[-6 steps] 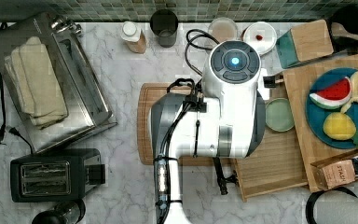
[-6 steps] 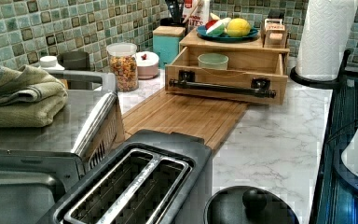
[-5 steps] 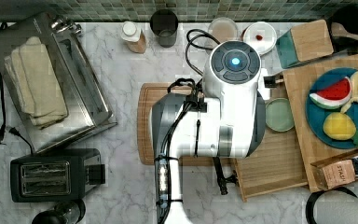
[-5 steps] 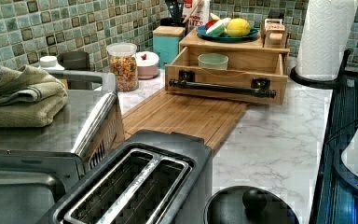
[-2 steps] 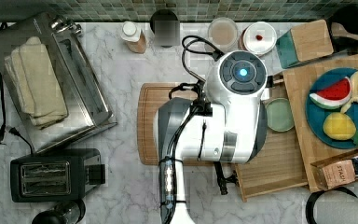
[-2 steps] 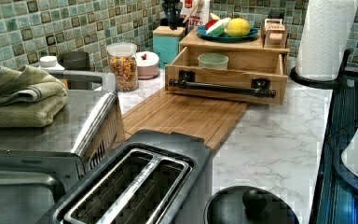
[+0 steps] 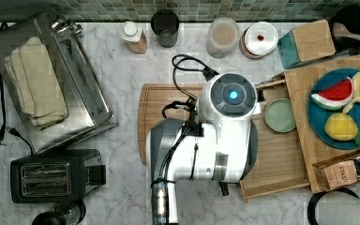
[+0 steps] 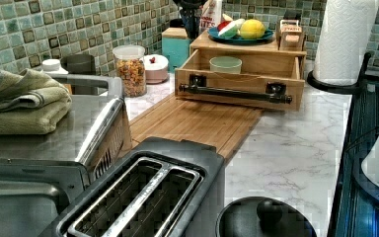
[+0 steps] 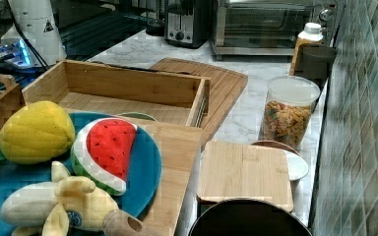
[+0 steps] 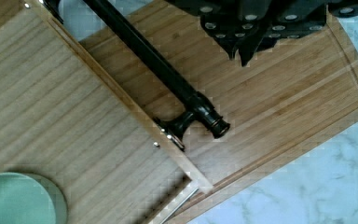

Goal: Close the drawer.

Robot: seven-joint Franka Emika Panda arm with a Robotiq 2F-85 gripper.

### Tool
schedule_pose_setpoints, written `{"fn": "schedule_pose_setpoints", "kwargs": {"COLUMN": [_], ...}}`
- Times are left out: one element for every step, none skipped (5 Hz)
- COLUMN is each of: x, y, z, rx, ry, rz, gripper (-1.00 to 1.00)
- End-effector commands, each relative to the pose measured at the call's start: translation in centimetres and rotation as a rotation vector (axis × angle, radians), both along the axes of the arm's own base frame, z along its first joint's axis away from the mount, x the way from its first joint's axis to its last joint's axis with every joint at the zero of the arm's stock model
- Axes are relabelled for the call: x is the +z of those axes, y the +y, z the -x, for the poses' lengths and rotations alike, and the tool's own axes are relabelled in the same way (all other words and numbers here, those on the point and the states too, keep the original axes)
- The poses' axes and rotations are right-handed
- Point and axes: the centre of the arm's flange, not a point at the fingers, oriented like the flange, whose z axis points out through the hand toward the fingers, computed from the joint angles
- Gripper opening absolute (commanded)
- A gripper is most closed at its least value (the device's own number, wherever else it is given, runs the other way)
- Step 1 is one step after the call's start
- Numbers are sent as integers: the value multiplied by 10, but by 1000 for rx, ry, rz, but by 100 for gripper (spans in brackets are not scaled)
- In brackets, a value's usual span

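The drawer [image 7: 281,154] stands pulled out from under the slab with the fruit plate, over the cutting board [image 7: 168,98]. It is a shallow bamboo box [image 8: 239,81] with a black bar handle [image 8: 234,93] on its front. A pale green bowl [image 7: 280,115] sits inside it. My white arm [image 7: 229,98] hovers above the drawer's front. In the wrist view my gripper [image 10: 242,56] is shut on nothing, over the cutting board [image 10: 284,93], a short way from the handle [image 10: 168,79] and the drawer floor [image 10: 65,116].
A blue plate of toy fruit [image 7: 344,110] rests on the slab above the drawer. A toaster oven with towels [image 7: 42,84] and a toaster [image 7: 51,176] stand at the top view's left. Jars [image 7: 223,35] line the tiled wall. A paper towel roll [image 8: 348,34] is beside the drawer.
My arm has shifted toward the top view's bottom, away from the tiled wall. The drawer and bowl have not moved.
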Motion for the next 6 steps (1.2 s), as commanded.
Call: {"fn": "schedule_pose_setpoints", "kwargs": {"x": [-21, -48, -75, -102, -125, -141], "y": [75, 69, 78, 90, 103, 101], "z": [39, 48, 62, 74, 75, 81], "rx": [439, 616, 735, 766, 759, 745], "ry": [-35, 1, -25, -45, -20, 35], "rz": [-38, -54, 48, 89, 133, 133], "gripper": [-100, -100, -100, -100, -100, -100]}}
